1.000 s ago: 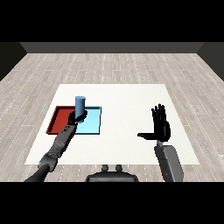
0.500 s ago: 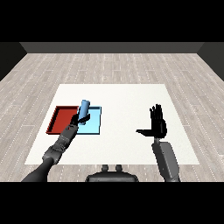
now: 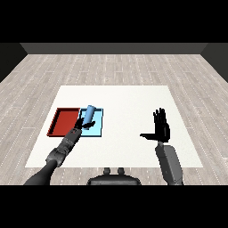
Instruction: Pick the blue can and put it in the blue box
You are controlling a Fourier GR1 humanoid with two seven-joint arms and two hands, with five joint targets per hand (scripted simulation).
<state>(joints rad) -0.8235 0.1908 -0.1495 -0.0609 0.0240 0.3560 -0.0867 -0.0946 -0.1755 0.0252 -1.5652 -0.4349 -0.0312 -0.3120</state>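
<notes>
Nearest the viewer, the two grey forearms came in from the lower corners over the white worktop [image 3: 129, 102]. On the right, the right hand [image 3: 162, 129] stood upright above the worktop, its fingers straight and pointing up, its thumb stretched out to the side, and it held nothing. It was well apart from both trays. On the left, the left hand [image 3: 83, 126] was curled round the lower end of the blue can [image 3: 89, 114]. The can was tilted, its top leaning away and to the right, and it was over the light blue tray [image 3: 97, 125], near that tray's left edge. Whether the can's foot touched the tray floor could not be told. Just beside it, on its left, lay the red tray [image 3: 64, 121], the two trays touching along one side. Beyond the worktop, grey plank floor [image 3: 116, 69] ran back to a dark wall.
</notes>
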